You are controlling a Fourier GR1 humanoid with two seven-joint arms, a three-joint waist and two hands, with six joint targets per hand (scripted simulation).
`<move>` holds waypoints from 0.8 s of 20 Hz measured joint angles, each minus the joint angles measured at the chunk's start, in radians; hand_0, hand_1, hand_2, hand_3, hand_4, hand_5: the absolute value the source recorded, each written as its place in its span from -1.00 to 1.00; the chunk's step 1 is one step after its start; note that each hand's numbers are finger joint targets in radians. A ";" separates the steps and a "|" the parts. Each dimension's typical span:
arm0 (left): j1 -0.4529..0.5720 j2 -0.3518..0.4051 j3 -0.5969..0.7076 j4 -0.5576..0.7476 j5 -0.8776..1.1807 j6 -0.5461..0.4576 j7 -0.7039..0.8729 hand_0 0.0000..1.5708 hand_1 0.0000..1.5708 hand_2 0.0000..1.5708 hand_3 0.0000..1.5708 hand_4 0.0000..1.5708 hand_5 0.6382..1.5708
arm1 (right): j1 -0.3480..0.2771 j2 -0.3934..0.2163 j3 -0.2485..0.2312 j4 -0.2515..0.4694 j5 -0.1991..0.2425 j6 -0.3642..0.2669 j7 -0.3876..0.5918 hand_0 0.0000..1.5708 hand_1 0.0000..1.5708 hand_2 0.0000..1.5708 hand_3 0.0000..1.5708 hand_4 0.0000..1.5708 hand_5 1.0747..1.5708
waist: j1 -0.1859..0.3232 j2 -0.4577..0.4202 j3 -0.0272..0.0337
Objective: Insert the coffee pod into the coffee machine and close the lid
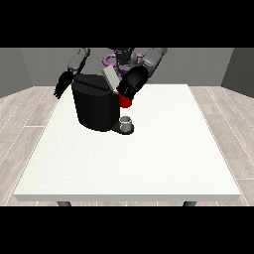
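Observation:
The black coffee machine [95,106] stands on the far left part of the white table [149,163]. Its grey lid [110,78] is tilted up at the top right of the machine. The hand at the view's right [131,85] is right beside the lid, just above a red thing at the machine [125,102]. A small grey thing [127,122] sits on the machine's dark base below; I cannot tell it for the pod. The hand at the view's left [63,84] hangs off the machine's far left side, fingers straight and pointing down.
The robot's torso [121,57] is behind the machine at the table's far edge. Wooden floor surrounds the table on both sides. White tabletop stretches in front of and to the right of the machine.

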 measured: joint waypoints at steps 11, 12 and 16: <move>-0.027 -0.007 0.015 0.000 -0.005 0.052 -0.038 0.59 0.59 0.55 0.20 -1.00 1.00 | -0.029 0.005 0.008 0.007 0.021 -0.020 0.006 -1.00 -1.00 -1.00 -1.00 -0.91 1.00 | 0.001 0.031 -0.0004; -0.025 -0.002 0.013 0.000 -0.009 0.058 -0.047 0.56 0.56 0.49 0.13 -1.00 1.00 | -0.025 0.004 0.008 0.005 0.023 -0.020 0.008 -1.00 -1.00 -1.00 -1.00 -0.91 1.00 | -0.001 0.031 -0.0004; -0.038 0.021 0.001 -0.003 -0.033 0.076 -0.076 0.27 0.27 0.30 -0.09 -1.00 1.00 | -0.040 -0.001 0.007 0.003 0.029 -0.026 0.002 -1.00 -1.00 -1.00 -1.00 -0.86 1.00 | -0.005 0.054 0.0000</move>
